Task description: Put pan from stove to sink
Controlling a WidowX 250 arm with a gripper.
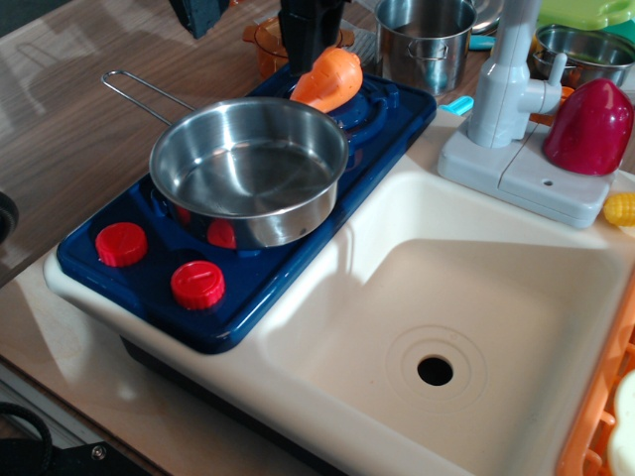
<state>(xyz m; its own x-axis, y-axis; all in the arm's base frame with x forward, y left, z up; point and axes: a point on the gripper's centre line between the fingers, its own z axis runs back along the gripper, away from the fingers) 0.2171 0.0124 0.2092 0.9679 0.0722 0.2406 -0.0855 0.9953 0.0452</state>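
The shiny steel pan [248, 174] sits on the dark blue stove [139, 288], over its near burner. Its wire loop handle [149, 91] points to the back left. Two red knobs [121, 244] are at the stove's front. The cream sink [496, 288] with a black drain hole [435, 371] lies to the right of the stove and holds nothing. My black gripper [313, 35] hangs at the top edge behind the pan, just above an orange toy [330, 79] on the back burner. Its jaws are cut off by the frame edge.
A pale grey faucet [506, 79] stands behind the sink, with a dark red toy [595, 129] beside it. A taller steel pot [425, 40] and a steel bowl [585, 50] stand at the back. An orange rack [595, 426] borders the sink's right side.
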